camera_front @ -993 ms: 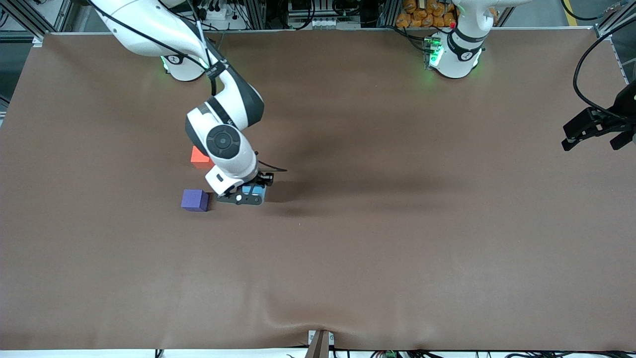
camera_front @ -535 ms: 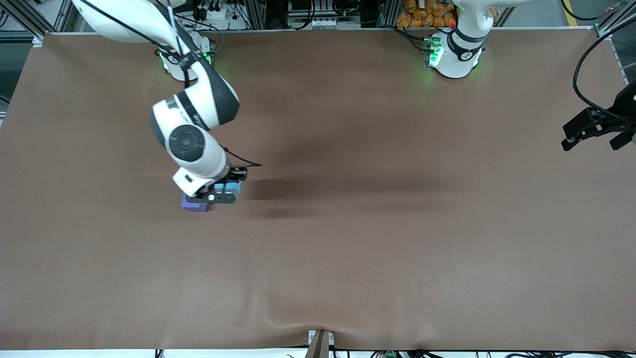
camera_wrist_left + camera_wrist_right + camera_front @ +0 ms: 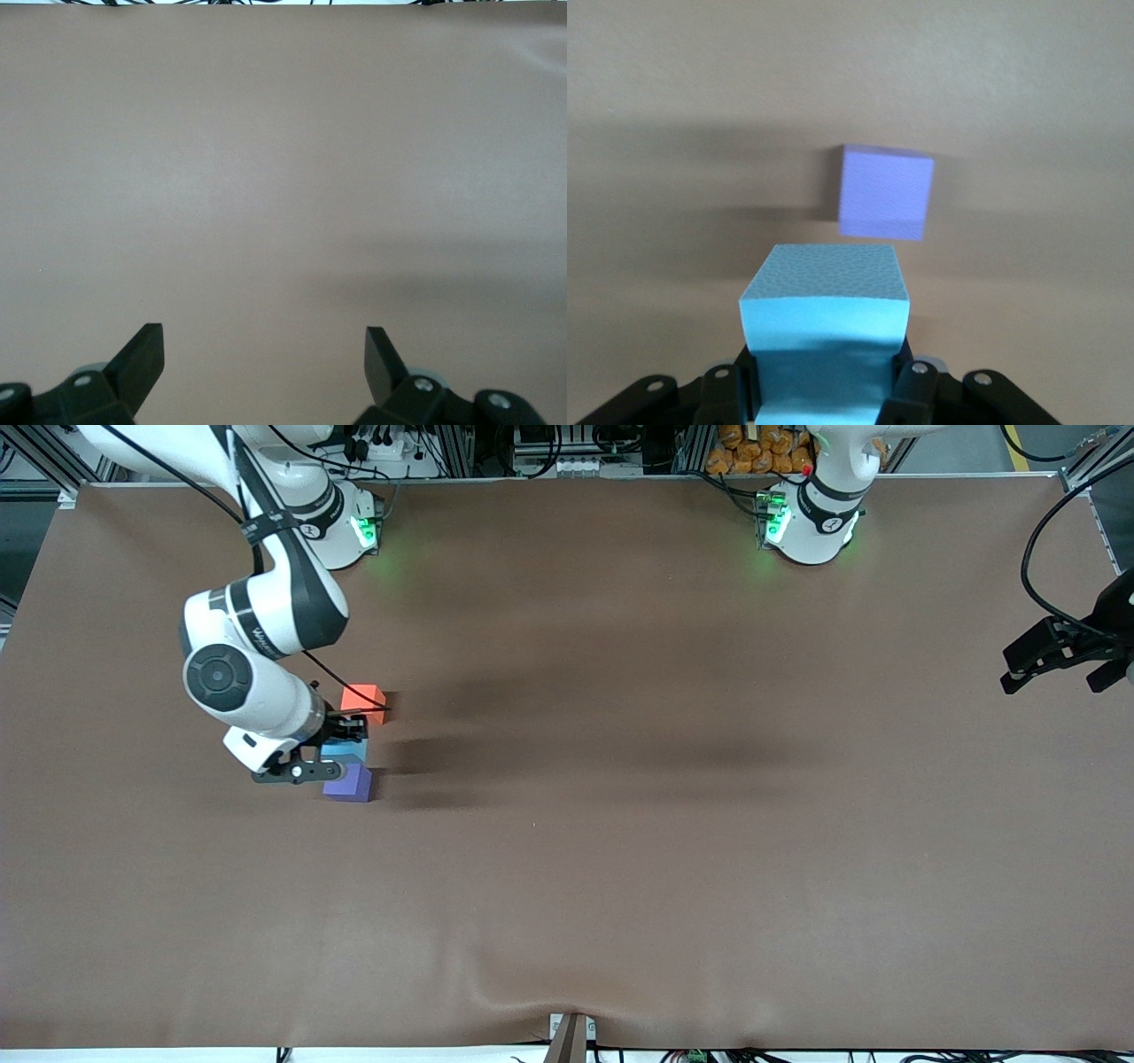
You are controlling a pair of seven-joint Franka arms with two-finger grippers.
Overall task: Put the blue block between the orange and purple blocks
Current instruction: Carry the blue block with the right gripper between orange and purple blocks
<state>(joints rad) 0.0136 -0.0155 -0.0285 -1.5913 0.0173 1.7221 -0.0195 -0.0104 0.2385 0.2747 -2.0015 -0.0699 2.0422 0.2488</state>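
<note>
My right gripper [image 3: 342, 749] is shut on the light blue block [image 3: 345, 751] and holds it over the gap between the orange block [image 3: 363, 701] and the purple block [image 3: 348, 783]. The purple block lies nearer to the front camera than the orange one. In the right wrist view the blue block [image 3: 824, 323] fills the space between my right gripper's [image 3: 824, 390] fingers, and the purple block [image 3: 886, 192] lies on the cloth past it. The orange block is out of that view. My left gripper [image 3: 1059, 662] waits open and empty at the left arm's end of the table; it also shows in the left wrist view [image 3: 264, 363].
A brown cloth [image 3: 673, 841] covers the whole table, with a ripple at its front edge [image 3: 532, 983]. The right arm's elbow [image 3: 221, 677] hangs over the cloth beside the blocks. The left wrist view shows only bare cloth [image 3: 283, 177].
The right arm swung toward its own end of the table with the blue block, from beside the purple block to over the gap. The orange block is uncovered again. The left arm stayed still.
</note>
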